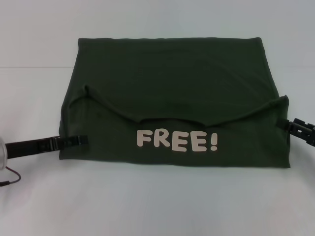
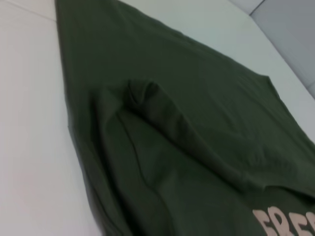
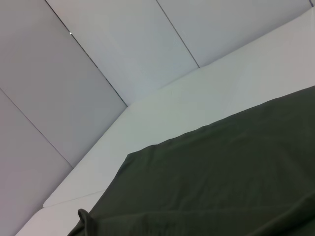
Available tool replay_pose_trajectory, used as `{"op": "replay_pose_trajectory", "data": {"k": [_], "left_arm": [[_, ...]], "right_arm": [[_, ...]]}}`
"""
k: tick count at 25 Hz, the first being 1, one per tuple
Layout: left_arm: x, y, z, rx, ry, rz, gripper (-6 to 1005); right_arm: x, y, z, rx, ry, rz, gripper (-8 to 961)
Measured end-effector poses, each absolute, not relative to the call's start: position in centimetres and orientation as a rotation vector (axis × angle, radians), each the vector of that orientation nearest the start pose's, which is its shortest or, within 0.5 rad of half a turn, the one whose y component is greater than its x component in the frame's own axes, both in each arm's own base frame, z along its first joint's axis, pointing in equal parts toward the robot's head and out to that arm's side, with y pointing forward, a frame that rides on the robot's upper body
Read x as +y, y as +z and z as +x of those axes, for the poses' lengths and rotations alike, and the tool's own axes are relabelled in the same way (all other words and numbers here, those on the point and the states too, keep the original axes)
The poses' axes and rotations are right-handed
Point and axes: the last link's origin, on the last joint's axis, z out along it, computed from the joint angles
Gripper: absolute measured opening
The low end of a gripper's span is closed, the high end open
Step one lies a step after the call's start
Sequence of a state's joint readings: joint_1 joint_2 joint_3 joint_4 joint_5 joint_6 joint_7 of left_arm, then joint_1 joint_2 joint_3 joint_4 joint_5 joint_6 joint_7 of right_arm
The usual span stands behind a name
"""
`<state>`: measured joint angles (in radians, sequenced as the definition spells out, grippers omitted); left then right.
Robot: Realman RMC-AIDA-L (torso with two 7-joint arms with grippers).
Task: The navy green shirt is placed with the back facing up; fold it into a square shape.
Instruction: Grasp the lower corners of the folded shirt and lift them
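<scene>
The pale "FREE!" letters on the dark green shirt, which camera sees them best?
The head view. There the whole pale "FREE!" lettering sits on the near part of the folded dark olive-green cotton shirt. The left wrist view catches only the first letters at its edge. The right wrist view shows plain green cloth, no letters.

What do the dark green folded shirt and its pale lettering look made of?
The dark olive-green shirt looks like soft matte knit cloth, probably cotton: it creases and drapes limply. The pale "FREE!" lettering seems a flat, opaque print on the cloth.
</scene>
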<state>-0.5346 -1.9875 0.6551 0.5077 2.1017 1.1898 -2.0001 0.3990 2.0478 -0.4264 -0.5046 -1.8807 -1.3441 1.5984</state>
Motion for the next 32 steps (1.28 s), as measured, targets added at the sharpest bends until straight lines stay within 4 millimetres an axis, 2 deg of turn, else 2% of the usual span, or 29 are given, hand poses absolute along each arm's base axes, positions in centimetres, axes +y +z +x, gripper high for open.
{"op": "replay_pose_trajectory", "data": {"k": [8,21,32], "left_arm": [[35.16,0.81,-33.31,-1.555,-0.484,-2.186,896],[35.44,1.66,-34.03,-1.57,-0.486,-2.111,874],[35.21,0.86,-33.38,-1.598,-0.445,-2.17,874]], "right_arm": [[31.47,3.11,34.7,1.273,0.898,-2.051,947],[31.53,3.11,34.58,1.27,0.902,-2.056,946],[31.58,3.1,34.48,1.268,0.905,-2.06,945]]}}
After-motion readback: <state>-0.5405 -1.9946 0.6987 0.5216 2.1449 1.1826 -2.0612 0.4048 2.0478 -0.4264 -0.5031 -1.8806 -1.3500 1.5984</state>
